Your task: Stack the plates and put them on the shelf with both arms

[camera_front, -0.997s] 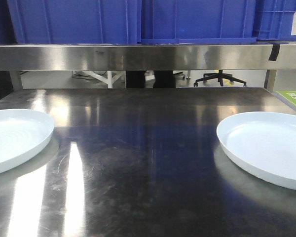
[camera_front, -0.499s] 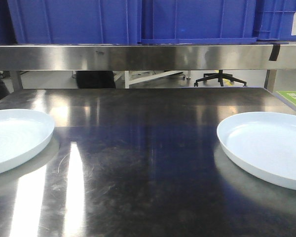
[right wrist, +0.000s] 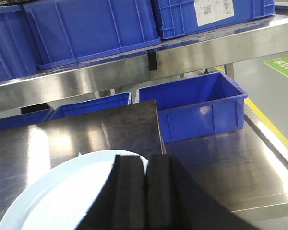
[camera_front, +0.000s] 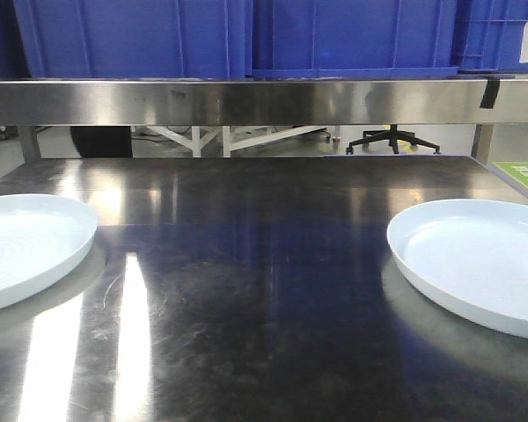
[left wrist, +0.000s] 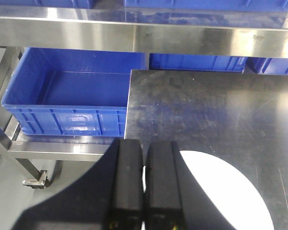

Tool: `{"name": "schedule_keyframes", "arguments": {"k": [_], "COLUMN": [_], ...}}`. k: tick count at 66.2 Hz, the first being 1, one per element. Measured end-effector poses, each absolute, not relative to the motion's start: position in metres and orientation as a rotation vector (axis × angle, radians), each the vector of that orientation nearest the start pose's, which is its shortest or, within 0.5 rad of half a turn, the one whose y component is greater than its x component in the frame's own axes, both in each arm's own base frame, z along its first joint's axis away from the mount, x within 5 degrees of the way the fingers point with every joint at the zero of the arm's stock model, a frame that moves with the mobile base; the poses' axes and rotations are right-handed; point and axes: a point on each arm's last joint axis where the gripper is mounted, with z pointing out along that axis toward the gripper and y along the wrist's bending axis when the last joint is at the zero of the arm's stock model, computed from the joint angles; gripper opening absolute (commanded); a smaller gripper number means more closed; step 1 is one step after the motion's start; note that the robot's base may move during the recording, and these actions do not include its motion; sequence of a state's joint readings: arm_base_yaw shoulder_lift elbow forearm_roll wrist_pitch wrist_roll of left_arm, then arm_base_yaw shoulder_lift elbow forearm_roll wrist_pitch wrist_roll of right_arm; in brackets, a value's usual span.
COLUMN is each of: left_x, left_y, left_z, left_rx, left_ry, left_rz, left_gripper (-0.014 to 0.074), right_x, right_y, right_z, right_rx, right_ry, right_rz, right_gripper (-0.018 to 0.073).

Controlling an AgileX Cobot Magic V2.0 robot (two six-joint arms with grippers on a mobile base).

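Two pale bluish-white plates lie flat on the steel table (camera_front: pixel 246 308), far apart. The left plate (camera_front: pixel 26 246) is cut by the frame's left edge and the right plate (camera_front: pixel 475 264) by its right edge. Neither arm shows in the front view. In the left wrist view my left gripper (left wrist: pixel 144 143) hangs shut over the left rim of a plate (left wrist: pixel 221 191), near the table's left edge. In the right wrist view my right gripper (right wrist: pixel 145 158) is shut above the far rim of the other plate (right wrist: pixel 62 196). Nothing is held.
A steel shelf (camera_front: pixel 264 101) spans the back above the table and carries blue bins (camera_front: pixel 132 35). Another blue bin (left wrist: pixel 72 96) sits low beyond the table's left edge, and one more (right wrist: pixel 197 105) off its right edge. An office chair base (camera_front: pixel 392 141) stands behind.
A dark shape in the gap behind the table has drifted to the left. The plates have not moved.
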State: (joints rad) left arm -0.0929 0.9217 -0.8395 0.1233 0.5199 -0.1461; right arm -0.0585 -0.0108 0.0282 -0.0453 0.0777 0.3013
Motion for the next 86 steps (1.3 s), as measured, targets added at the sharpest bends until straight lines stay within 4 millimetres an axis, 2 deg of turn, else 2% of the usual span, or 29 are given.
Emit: {"name": "schedule_keyframes", "arguments": {"k": [20,34,40,47,51,59,67,72,78,86], "left_x": [0.19,0.19,0.19,0.189,0.189,0.189,0.189,0.188,0.188,0.188], "left_y": [-0.012,-0.012,-0.012,-0.012,-0.012,-0.012,-0.012,-0.012,-0.012,-0.011], "left_z": [0.351,0.351,0.35,0.35,0.35,0.349,0.348,0.348,0.348,0.348], "left_rx": [0.021,0.022,0.021,0.021,0.021,0.02,0.019,0.019,0.019,0.019], "left_ry": [2.068,2.07,2.077,2.083,2.083,2.092,2.102,2.107,2.109,2.111], "left_rz": [-0.017,-0.015,-0.014,-0.013,-0.013,-0.011,-0.01,-0.009,-0.008,-0.008], "left_gripper": [0.0097,0.0097,0.0097,0.0097,0.0097,0.0097,0.0097,0.0097,0.0097,0.0097], "right_x": [0.057,0.056,0.052,0.055,0.063,0.096,0.136,0.153,0.167,0.171], "right_y": [-0.004,-0.003,-0.003,-0.004,-0.004,-0.006,-0.008,-0.009,-0.01,-0.01], "right_z": [0.198,0.211,0.23,0.261,0.272,0.293,0.301,0.3,0.297,0.299], "right_rx": [0.248,0.226,0.253,0.286,0.305,0.339,0.365,0.374,0.38,0.374], "right_ry": [1.55,1.436,1.444,1.545,1.635,1.818,1.955,2.006,2.041,2.011], "right_rz": [0.153,0.163,0.185,0.19,0.185,0.169,0.155,0.15,0.147,0.15], "right_gripper": [0.0055,0.0055,0.0055,0.0055,0.0055,0.0055,0.0055,0.0055,0.0055,0.0055]}}
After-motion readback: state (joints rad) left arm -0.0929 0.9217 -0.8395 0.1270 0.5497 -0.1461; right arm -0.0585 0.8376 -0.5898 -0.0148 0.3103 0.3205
